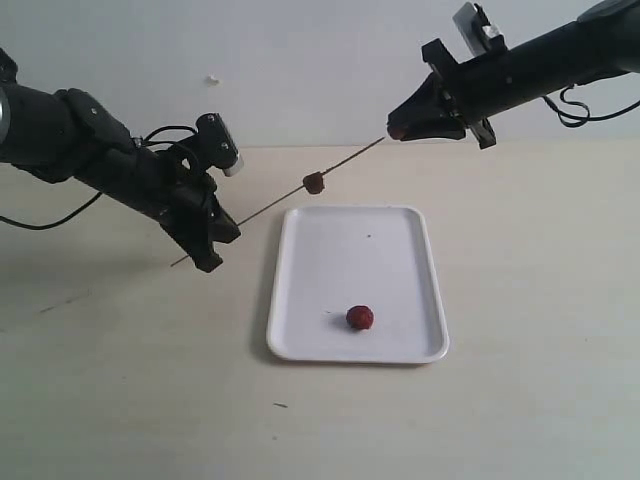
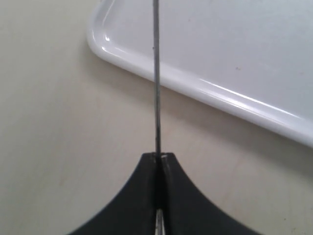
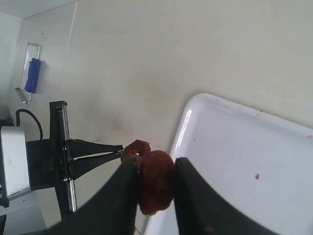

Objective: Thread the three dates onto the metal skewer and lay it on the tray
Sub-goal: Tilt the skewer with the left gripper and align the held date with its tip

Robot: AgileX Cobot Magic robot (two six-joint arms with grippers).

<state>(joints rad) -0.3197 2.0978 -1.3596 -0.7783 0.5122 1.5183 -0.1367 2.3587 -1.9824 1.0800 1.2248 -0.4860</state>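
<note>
The left arm (image 1: 95, 150) slopes downward. The left gripper (image 1: 222, 238) is clamped tight on the metal skewer (image 2: 156, 98), which sticks straight out ahead of its fingertips. The right arm (image 1: 545, 52) is held higher, tilted down. The right gripper (image 1: 398, 130) pinches a date (image 3: 155, 183) between its two fingers.

Left gripper (image 1: 228, 232), out toward the tabletop's (image 1: 520, 300) left edge, has its jaws clamped on the low end of the metal skewer (image 1: 275, 203). The rod slants up toward the far right corner, clear of the surface. One date (image 1: 314, 183) sits threaded about halfway along, over the tray's (image 1: 300, 345) far rim. Right gripper (image 1: 397, 130) meets the skewer's high tip, jaws closed on a third date, just a dark reddish speck from here. Another date (image 1: 360, 317) lies loose on the tray, mid-tabletop.
</note>
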